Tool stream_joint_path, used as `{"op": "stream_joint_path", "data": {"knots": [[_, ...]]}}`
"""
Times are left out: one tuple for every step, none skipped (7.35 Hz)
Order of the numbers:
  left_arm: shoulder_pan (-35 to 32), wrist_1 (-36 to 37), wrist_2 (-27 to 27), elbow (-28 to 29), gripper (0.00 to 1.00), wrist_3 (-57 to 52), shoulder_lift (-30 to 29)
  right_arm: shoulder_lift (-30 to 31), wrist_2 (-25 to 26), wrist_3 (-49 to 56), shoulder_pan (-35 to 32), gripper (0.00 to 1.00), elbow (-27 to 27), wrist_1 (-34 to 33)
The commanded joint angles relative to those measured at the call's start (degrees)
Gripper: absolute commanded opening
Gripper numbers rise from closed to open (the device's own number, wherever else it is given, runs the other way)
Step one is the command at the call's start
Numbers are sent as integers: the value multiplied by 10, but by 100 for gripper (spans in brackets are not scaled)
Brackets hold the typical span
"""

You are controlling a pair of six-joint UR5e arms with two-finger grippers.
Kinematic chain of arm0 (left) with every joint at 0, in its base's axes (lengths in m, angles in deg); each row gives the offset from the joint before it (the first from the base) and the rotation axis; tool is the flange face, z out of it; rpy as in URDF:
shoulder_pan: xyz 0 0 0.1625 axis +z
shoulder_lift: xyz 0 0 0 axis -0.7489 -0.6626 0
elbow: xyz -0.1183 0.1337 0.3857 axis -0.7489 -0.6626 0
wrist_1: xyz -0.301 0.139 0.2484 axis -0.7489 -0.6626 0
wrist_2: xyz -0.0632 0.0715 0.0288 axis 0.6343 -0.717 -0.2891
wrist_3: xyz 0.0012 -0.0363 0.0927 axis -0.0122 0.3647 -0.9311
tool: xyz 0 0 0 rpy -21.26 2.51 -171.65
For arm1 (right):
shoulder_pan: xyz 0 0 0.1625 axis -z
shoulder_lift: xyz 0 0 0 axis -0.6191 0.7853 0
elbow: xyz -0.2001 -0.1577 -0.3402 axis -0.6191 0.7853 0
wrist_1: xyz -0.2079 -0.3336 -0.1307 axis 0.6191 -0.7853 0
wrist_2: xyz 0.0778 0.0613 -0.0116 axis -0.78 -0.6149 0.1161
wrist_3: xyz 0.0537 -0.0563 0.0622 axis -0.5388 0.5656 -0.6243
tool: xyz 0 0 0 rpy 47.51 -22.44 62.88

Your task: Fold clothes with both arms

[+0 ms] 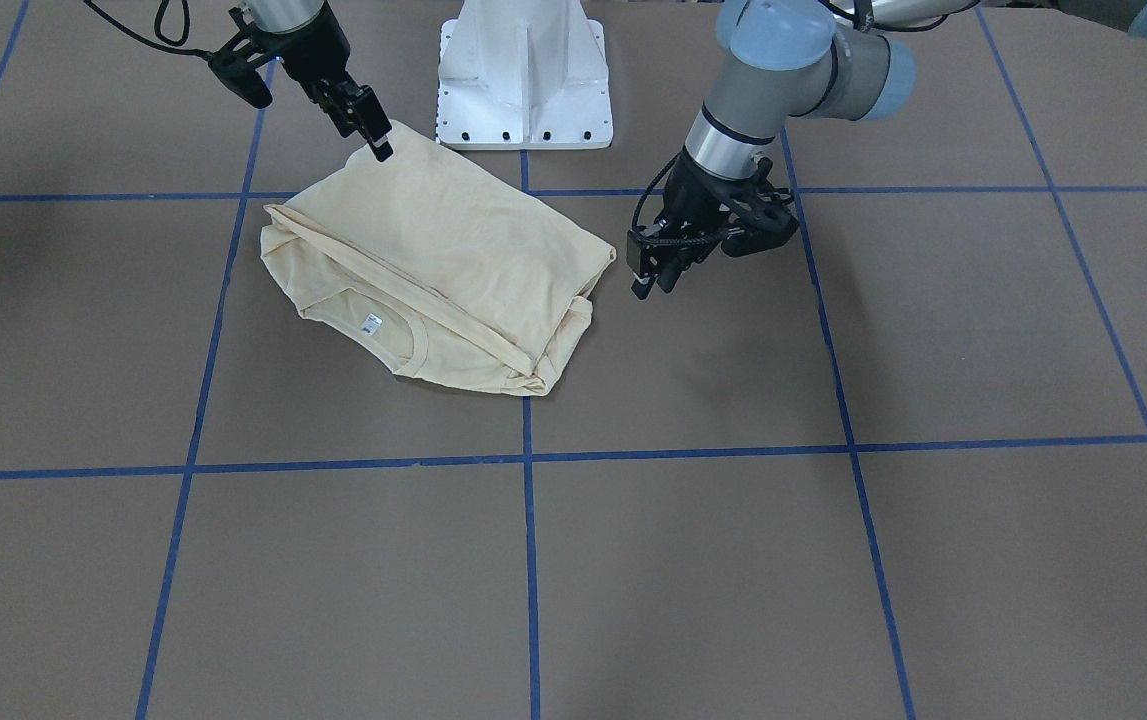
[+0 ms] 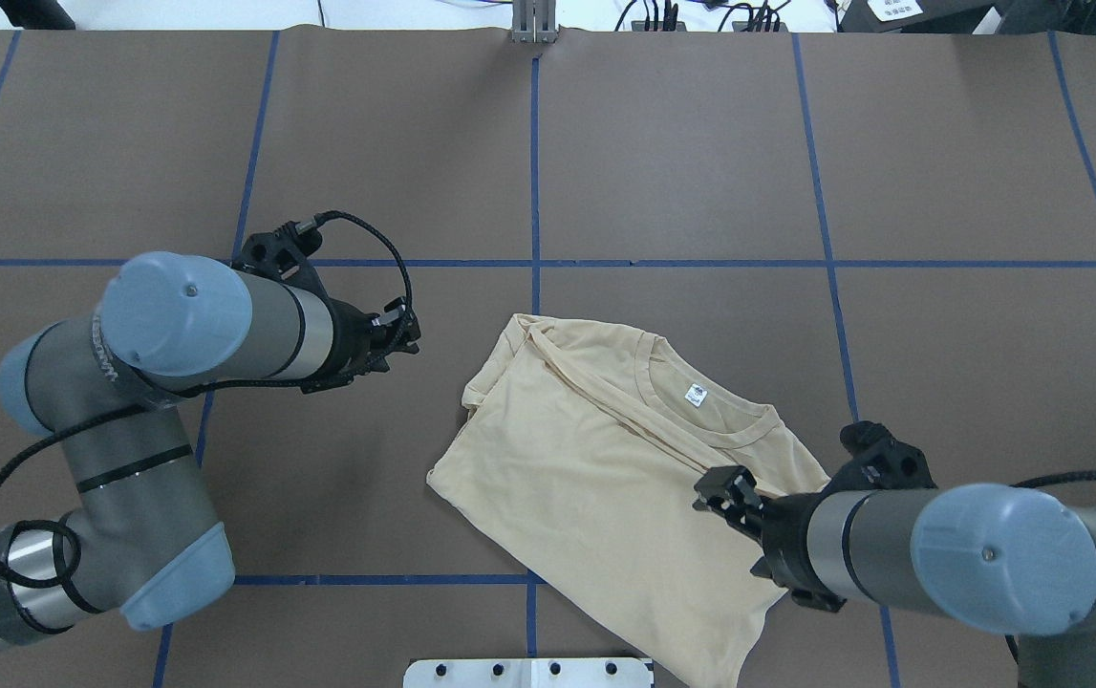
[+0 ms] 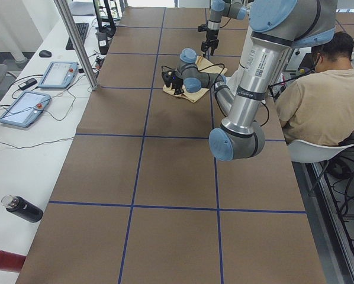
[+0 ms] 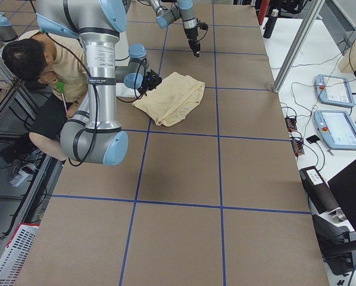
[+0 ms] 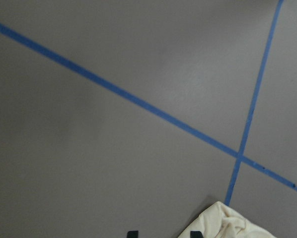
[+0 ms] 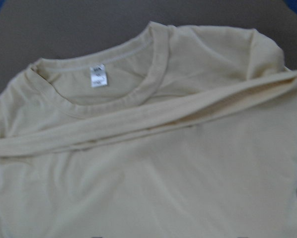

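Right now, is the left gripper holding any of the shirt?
No: the overhead view shows the left gripper over bare table, with a clear gap between it and the shirt.

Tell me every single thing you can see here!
T-shirt: one, cream-yellow, partly folded, mid-table.
Table: one, brown with blue tape lines.
Pedestal base: one, white, table's robot edge.
Teach pendants: two, grey-blue, side bench.
Bottle: one, black, side bench.
Person: one, beige shirt, seated beside table.
Arms: two, silver-grey with light blue caps; left arm, right arm.
Pincers: two, black; left pincer open beside shirt, right pincer at shirt's edge.
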Motion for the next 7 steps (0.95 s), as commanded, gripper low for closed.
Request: {"op": "stream_joint_path", "data": {"knots": [[31,9,-5,-6,46,29,0,-58,-8,11,-82,100,45,-1],[39,5,-6,14,46,29,2,-59,-11,12,-89,100,28,-1],[49,7,-20,11,46,39,0,-58,-30,55,-90,100,40,-1],[77,7,-21,21,46,43,-2,-60,-32,116,-117,100,51,0],[85,7,-21,27,46,43,-5,-60,-31,143,-143,100,60,0],[86,7,-21,28,46,43,-1,-66,-31,152,-158,100,71,0],[88,7,-21,31,46,43,-2,-71,-32,154,-166,100,74,0]]}}
